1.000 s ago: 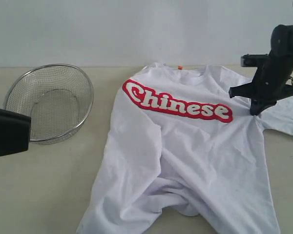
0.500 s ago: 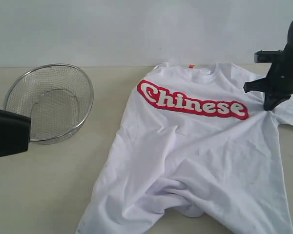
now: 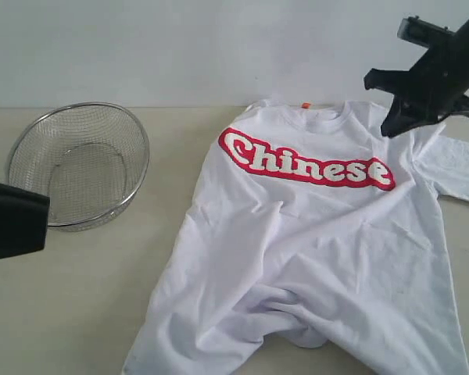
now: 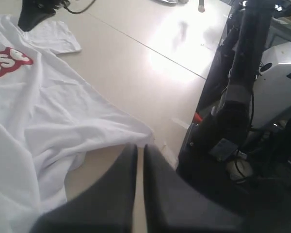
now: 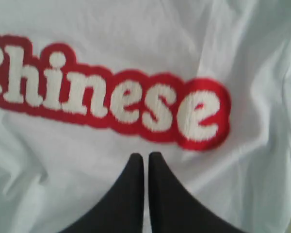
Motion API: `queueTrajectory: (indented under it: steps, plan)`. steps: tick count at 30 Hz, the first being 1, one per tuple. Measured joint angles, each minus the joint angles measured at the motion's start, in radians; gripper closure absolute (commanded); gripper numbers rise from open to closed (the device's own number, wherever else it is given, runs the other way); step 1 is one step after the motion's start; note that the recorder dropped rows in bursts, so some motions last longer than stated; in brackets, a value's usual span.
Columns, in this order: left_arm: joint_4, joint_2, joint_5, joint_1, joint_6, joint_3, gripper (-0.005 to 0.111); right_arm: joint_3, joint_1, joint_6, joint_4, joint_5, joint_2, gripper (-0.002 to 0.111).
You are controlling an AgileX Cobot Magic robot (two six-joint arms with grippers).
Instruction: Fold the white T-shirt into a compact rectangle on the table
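Folding not yet begun: the white T-shirt [image 3: 320,234] lies spread face-up, hem rumpled, on the table [image 3: 78,312] from centre toward 5 o'clock, right gripper [image 3: 388,130] closed and empty over its shoulder at 2 o'clock, left gripper [image 4: 139,148] closed, empty, at 9 o'clock.

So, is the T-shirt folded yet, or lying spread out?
Spread out, not folded: the white T-shirt lies face up on the table, full red lettering and one sleeve showing; only the hem is bunched.
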Motion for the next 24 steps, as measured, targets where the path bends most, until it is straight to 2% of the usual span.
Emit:
queueTrajectory:
  steps: [1,5,10,17,24]
  plan:
    - [0.008,0.000,0.000,0.000,0.000,0.000,0.102,0.142,0.023,0.000,0.001,-0.066,-0.084,0.108]
    - [0.035,0.044,0.000,0.000,0.000,0.000,0.102,0.499,0.118,0.011,0.014,-0.176,-0.330,0.108]
    - [0.043,0.094,0.000,0.000,0.000,0.000,0.102,0.707,0.168,0.028,0.015,-0.195,-0.409,0.108]
    - [0.049,0.104,0.000,0.000,0.000,0.000,0.102,0.878,0.172,0.031,-0.023,-0.253,-0.413,0.108]
    - [0.053,0.102,0.000,0.000,-0.006,0.000,0.102,0.899,0.172,0.060,-0.074,-0.296,-0.407,0.108]
